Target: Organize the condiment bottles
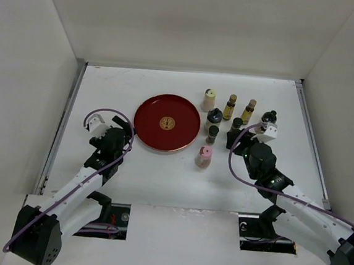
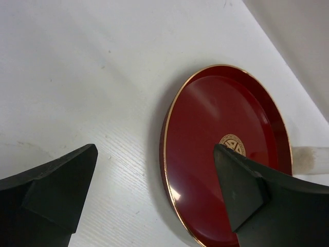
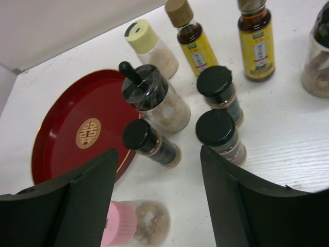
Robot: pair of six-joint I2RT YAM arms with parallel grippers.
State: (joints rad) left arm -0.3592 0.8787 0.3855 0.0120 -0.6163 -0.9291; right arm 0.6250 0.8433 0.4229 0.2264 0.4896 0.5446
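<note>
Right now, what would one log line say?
left gripper: open, beside tray | right gripper: open, near bottles | bottles: all off tray

red round tray [image 1: 150, 121], thin gold rim, gold emblem [image 1: 166, 123] at its centre. lies flat on the white desk [image 1: 161, 174], a little left of the desk's middle. plain white wall panels [image 1: 174, 20] stand along the left, far and right desk edges.

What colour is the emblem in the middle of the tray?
Gold. The emblem shows best in the right wrist view.
</note>
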